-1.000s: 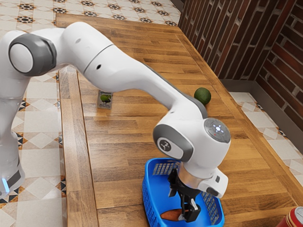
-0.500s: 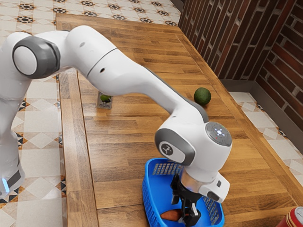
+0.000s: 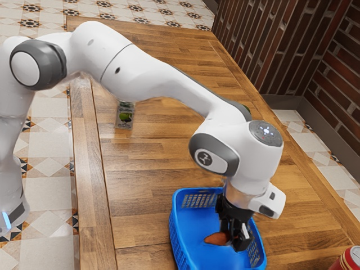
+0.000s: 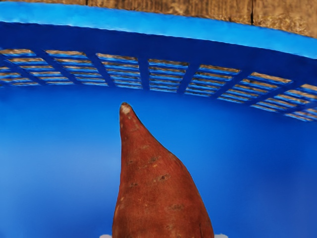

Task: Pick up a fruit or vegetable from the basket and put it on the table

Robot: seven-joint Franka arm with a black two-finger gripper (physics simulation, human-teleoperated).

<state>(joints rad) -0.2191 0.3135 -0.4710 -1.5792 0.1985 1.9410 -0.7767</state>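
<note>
the tool (image 3: 234, 239), its fingers partly apart, clamps a sweet potato (image 3: 216, 239) inside the blue basket (image 3: 176, 230), a likely firm, weighty, grippy load best held across its thick middle.

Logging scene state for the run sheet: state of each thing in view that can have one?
Black two-finger end effector: closed on sweet potato, inside basket
Tapered reddish-brown sweet potato: gripped; lift off basket floor unclear
Blue plastic basket: upright, on table
Red metal can: upright, partly out of frame
Dark green rounded item: mostly hidden by arm
White jointed arm: bent down to basket
</note>
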